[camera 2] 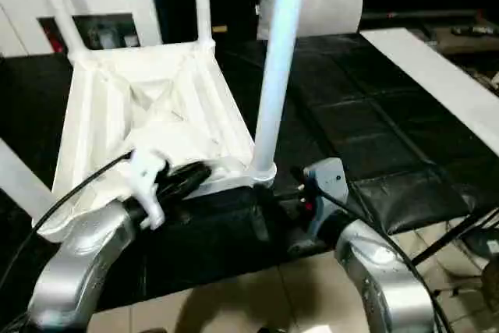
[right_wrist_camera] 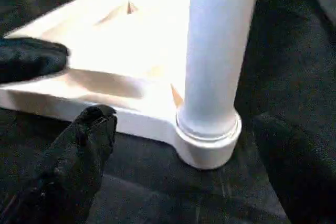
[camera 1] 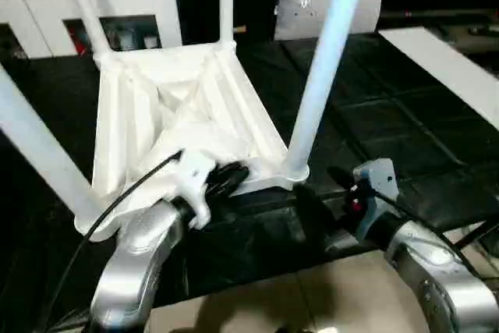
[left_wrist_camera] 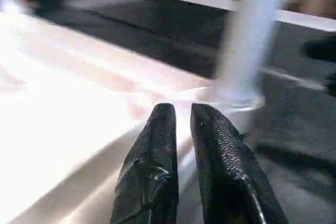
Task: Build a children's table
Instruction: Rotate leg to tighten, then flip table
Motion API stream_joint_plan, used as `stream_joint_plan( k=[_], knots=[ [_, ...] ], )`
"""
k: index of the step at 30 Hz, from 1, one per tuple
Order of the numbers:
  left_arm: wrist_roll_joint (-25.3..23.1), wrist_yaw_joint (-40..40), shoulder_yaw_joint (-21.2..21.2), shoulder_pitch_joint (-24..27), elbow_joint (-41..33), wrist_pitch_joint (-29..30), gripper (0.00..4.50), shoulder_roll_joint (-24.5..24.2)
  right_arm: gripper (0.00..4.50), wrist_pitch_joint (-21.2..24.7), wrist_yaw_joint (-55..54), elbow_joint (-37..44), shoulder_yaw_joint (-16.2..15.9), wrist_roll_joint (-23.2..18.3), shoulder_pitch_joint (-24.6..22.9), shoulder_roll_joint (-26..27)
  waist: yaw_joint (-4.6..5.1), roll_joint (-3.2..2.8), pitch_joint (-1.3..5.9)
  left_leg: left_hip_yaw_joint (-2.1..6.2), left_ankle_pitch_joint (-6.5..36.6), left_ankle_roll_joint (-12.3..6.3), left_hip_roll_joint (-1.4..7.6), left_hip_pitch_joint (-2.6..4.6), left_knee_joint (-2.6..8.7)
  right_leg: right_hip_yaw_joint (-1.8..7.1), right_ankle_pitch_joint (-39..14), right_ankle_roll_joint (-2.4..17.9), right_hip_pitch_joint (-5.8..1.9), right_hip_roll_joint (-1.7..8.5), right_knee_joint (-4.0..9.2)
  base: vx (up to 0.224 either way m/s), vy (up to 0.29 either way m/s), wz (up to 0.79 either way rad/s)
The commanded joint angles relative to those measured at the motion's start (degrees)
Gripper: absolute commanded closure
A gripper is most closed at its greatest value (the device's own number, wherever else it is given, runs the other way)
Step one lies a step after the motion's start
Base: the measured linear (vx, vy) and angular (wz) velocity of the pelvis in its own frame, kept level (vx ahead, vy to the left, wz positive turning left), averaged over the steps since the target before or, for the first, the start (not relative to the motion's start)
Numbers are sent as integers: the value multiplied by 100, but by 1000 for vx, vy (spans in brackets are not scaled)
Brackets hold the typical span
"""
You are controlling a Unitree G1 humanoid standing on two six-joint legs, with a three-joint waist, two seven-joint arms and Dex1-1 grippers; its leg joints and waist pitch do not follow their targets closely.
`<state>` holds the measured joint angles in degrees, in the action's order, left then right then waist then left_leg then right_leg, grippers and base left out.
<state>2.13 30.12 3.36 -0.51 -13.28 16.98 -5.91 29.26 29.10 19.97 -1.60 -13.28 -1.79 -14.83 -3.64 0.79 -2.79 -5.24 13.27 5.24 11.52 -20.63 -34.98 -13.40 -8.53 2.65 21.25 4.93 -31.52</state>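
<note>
A: The grippers?

B: Left gripper (left_wrist_camera: 181,116) nearly closed, holding nothing, at the tabletop (camera 1: 140,115) rim. Right gripper (right_wrist_camera: 178,129) wide apart, empty, by the near-right leg (right_wrist_camera: 218,45).

A: And the build?

B: Tabletop lies underside-up on the work table (camera 1: 374,115); four legs appear socketed. Flipping it probably remains.

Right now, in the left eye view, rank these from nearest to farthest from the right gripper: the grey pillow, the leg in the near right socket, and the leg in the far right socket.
Measured from the right gripper:
1. Near right leg: just to its left, standing in the tabletop's closest corner.
2. Far right leg: across the tabletop, at the back corner.
3. Grey pillow: behind the tabletop, farthest back.
</note>
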Motion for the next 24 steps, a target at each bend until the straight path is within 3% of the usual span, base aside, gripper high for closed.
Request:
stream_joint_plan(
  k=[1,2,3,4,5,6,7,8,9,10,11,12,13,14,15,16,17,18,19,21,23,24],
  knots=[
    [-28,-336,-7,91,-288,117,382,124,0,-91,35,44,-113,87,38,-74,76,-143,180,692,2626,-608,817,-113,1008,531,-1518,-61,-336,252,-233,19,-80,64],
    [97,-580,-118,206,-470,339,382,276,0,-190,181,81,-90,-11,-31,-113,149,-57,126,873,2936,-841,843,66,1030,708,-1447,353,-136,132,-470,62,-125,74],
    [119,-715,-199,256,-574,481,382,337,0,-152,223,64,-62,-46,-70,-167,154,82,99,809,2720,-990,580,-75,900,925,-1537,817,-222,324,-356,62,-125,74],
    [126,-798,-251,289,-645,570,382,372,0,-122,245,48,-45,-61,-96,-205,-14,239,97,371,1895,-655,-124,-201,357,961,-2889,832,-254,663,291,66,-151,76],
    [139,-806,-267,314,-717,661,382,357,0,-170,348,22,-43,-82,-108,-271,-123,313,89,85,1056,-551,-347,-34,-109,775,-3955,326,-180,948,587,14,-133,47],
    [131,-809,-267,339,-790,734,382,349,0,-221,414,7,-48,-101,-118,-314,-196,367,132,-14,174,-462,-241,-207,-454,762,-4750,-534,-303,1272,695,14,-133,47],
    [73,-805,-240,376,-858,714,382,322,0,-367,503,-43,-34,-135,-128,-326,-275,376,163,-16,91,-510,-211,-312,-521,819,-4556,-821,-363,1353,644,-3,-78,48],
    [5,-814,-198,444,-952,680,382,308,0,-465,607,-98,-43,-152,-138,-366,-383,396,211,27,220,-631,-92,-399,-581,1032,-3748,-837,-413,1615,523,5,-27,51],
    [-1,-821,-194,459,-966,696,382,306,0,-468,645,-100,-57,-156,-142,-389,-391,324,209,91,326,-614,-28,-577,-758,932,-2969,-851,-588,1866,458,5,-27,51],
    [-5,-882,-186,518,-1001,710,382,294,0,-495,817,-91,-122,-195,-165,-492,-411,275,210,76,291,-428,-11,-339,-627,1192,-3045,-577,-398,1667,479,-6,27,23],
    [6,-930,-182,545,-1015,681,382,279,0,-517,904,-85,-154,-225,-177,-545,-480,263,154,59,117,-510,98,-299,-304,1065,-2727,400,-523,1395,439,-8,75,6],
    [51,-976,-214,592,-1054,645,366,296,0,-557,828,-122,-132,-181,-190,-531,-506,120,225,-36,-357,-716,147,-129,131,741,-2173,880,-512,831,287,-8,75,6],
    [74,-994,-228,622,-1081,626,366,307,0,-574,777,-138,-118,-155,-204,-520,-446,99,177,-37,-364,-948,224,-32,307,626,-1909,799,-327,505,145,-11,109,3],
    [130,-997,-264,663,-1133,599,366,319,0,-608,672,-190,-58,-158,-191,-472,-328,-7,285,130,-374,-1132,544,202,370,607,-1242,625,-191,276,-165,7,120,4],
    [159,-991,-283,679,-1159,588,366,321,0,-625,625,-220,-23,-178,-175,-445,-274,-2,269,157,47,-990,634,161,431,755,-845,593,-207,366,-138,7,120,4],
    [158,-962,-291,671,-1185,609,366,278,0,-651,452,-295,-4,-76,-109,-404,-265,21,250,149,299,-819,609,122,457,824,-771,575,-227,397,-103,-1,101,-6],
    [93,-947,-282,652,-1228,696,366,190,0,-506,368,-333,-24,-58,-33,-367,-239,14,242,91,791,-451,474,44,489,895,-789,604,-297,473,-55,-73,78,-13],
    [65,-935,-278,637,-1244,733,366,149,0,-422,358,-325,-37,-71,-4,-349,-193,76,203,21,1429,-201,364,1,547,921,-1378,485,-340,515,46,-73,78,-13],
    [31,-903,-267,610,-1232,768,366,82,0,-399,303,-330,-51,-28,27,-323,-169,79,189,7,1684,-105,324,2,550,933,-1754,394,-335,538,106,-84,48,-13],
    [-4,-889,-261,548,-1159,783,352,5,0,-440,173,-366,-38,47,62,-246,-73,100,130,-25,2318,39,244,78,526,959,-3023,79,-212,579,310,0,0,0],
    [35,-926,-286,506,-1072,766,352,-14,0,-396,-12,-377,-11,73,47,-146,-19,57,121,-17,2406,29,205,79,504,916,-3638,-126,-218,606,401,0,0,0],
    [99,-954,-290,465,-1011,770,352,6,0,-379,-265,-394,21,185,20,-42,22,79,134,-14,2347,23,202,67,496,892,-3696,-209,-226,601,436,0,0,0]
  ],
)
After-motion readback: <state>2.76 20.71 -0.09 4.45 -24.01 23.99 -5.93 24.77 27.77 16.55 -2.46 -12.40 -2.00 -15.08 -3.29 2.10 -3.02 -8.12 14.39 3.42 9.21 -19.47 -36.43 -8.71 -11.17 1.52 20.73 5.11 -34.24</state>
